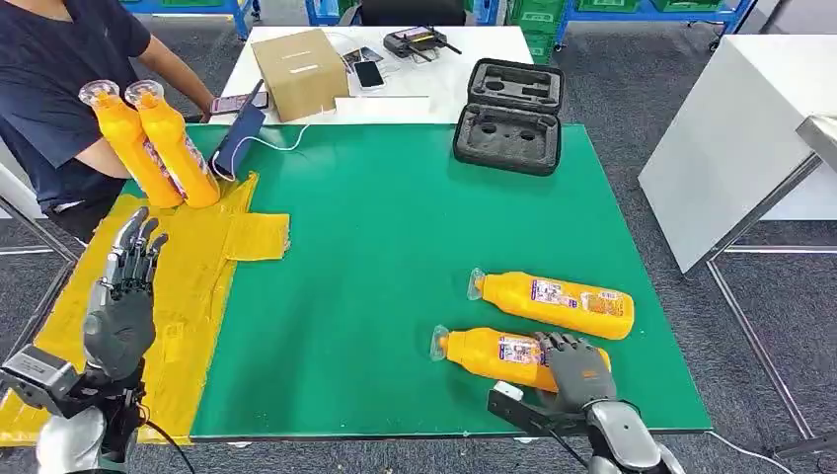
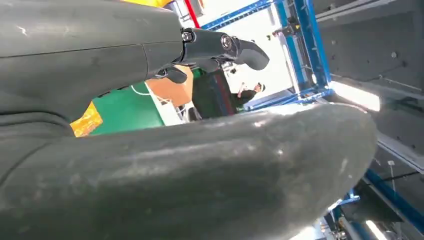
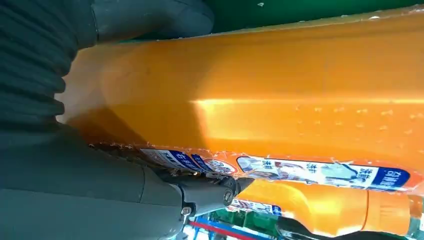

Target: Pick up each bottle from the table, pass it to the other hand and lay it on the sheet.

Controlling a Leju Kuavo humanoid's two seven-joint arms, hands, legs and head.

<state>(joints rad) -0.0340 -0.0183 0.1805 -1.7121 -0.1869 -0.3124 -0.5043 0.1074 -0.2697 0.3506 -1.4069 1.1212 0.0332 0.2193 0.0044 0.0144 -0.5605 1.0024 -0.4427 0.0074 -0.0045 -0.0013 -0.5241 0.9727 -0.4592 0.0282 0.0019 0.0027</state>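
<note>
Two orange bottles lie on the green mat [image 1: 395, 247] at the right. My right hand [image 1: 577, 370] wraps around the base end of the near bottle [image 1: 494, 351], which still rests on the mat; in the right wrist view this bottle [image 3: 280, 90] sits between the thumb and the fingers [image 3: 210, 192]. The far bottle [image 1: 558, 299] lies free just behind it, and the right wrist view shows the far bottle [image 3: 320, 210] beyond the fingers. My left hand [image 1: 123, 296] hovers over the yellow sheet [image 1: 197, 286] with fingers spread, holding nothing. A person at the far left is behind two more orange bottles [image 1: 158, 148] that stand on the sheet.
A black foam case [image 1: 508, 114] sits at the mat's far edge. Behind it a white table carries a cardboard box [image 1: 299, 69] and a phone [image 1: 368, 74]. A dark tablet [image 1: 239, 138] leans near the sheet's far end. Another white table [image 1: 740, 128] stands to the right.
</note>
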